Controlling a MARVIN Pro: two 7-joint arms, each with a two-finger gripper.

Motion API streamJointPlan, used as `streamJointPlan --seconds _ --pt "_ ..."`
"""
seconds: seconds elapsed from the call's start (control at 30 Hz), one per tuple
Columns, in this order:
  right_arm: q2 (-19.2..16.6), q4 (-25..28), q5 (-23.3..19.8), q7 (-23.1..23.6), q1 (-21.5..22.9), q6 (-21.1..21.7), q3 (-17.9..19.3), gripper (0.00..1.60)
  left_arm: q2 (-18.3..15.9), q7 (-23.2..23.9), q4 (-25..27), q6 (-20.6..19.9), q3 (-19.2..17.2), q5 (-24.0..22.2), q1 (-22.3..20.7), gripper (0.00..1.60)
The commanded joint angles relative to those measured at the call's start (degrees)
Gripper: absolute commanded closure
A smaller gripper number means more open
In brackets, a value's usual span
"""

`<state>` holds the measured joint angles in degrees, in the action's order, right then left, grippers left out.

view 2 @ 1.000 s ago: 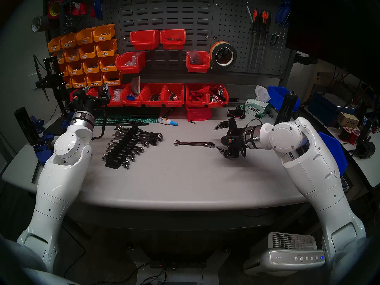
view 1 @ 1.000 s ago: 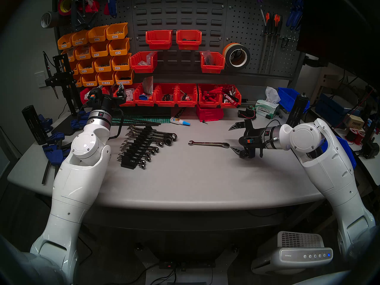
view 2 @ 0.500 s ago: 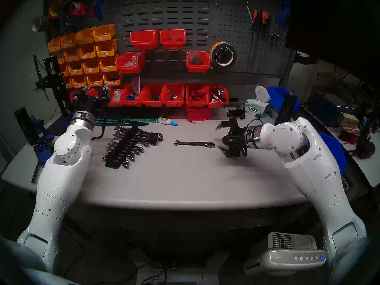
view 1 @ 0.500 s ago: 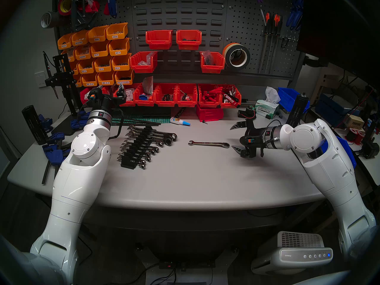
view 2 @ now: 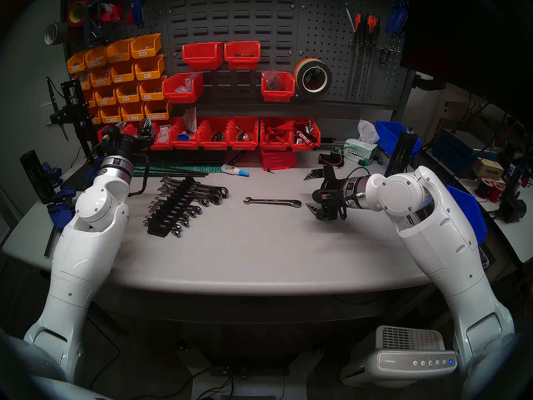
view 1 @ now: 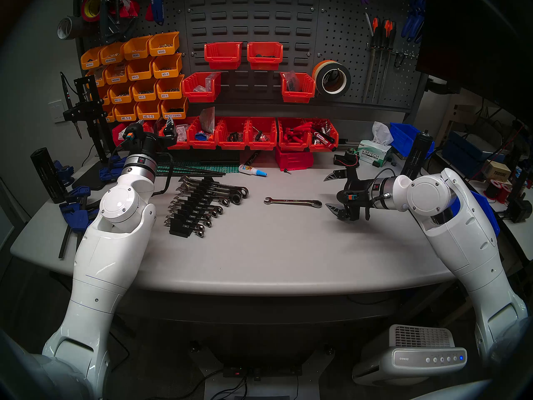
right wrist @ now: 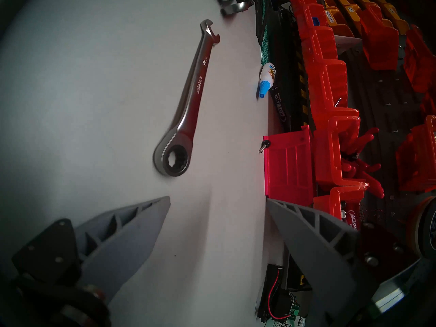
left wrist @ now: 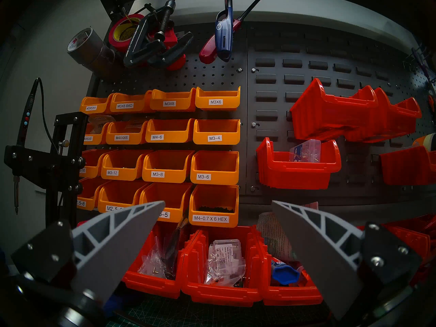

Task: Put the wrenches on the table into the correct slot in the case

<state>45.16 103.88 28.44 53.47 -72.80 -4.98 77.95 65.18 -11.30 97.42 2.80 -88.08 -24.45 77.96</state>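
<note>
Centre-right of the head view, the right gripper (view 1: 331, 193) hovers with fingers (right wrist: 132, 227) spread and empty just beside the combination wrench (view 1: 292, 201) lying flat on the grey counter (view 1: 259, 255) (ring end nearest), the black wrench rack (view 1: 191, 209) left of centre, the left gripper (left wrist: 218, 202) farther back, likewise released.

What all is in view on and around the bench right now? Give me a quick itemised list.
loose wrench: one, chrome, flat on the table centre, ring end toward the right end effector
wrench rack: one, black, left of centre, holding a row of chrome wrenches
table: one, grey
glue bottle: one, white with blue cap, lying behind the wrench
red bins: many, along the table's back and on the pegboard
yellow bins: many, labelled, upper left of the pegboard
tissue box: one, green-white, back right
left end effector: open, raised, facing the bins
right end effector: open, empty, just short of the wrench's ring end
</note>
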Motion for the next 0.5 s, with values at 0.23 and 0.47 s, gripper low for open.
streamJointPlan --seconds 0.23,0.47 --pt "-0.6 -1.4 1.8 -3.0 -3.4 2.1 0.3 0.0 -0.1 0.0 1.6 0.6 -0.5 0.0 -1.8 0.0" --pt "-0.9 -1.3 1.7 -3.7 -3.5 2.4 0.1 0.0 -0.1 0.0 1.6 0.6 -0.5 0.0 -1.8 0.0"
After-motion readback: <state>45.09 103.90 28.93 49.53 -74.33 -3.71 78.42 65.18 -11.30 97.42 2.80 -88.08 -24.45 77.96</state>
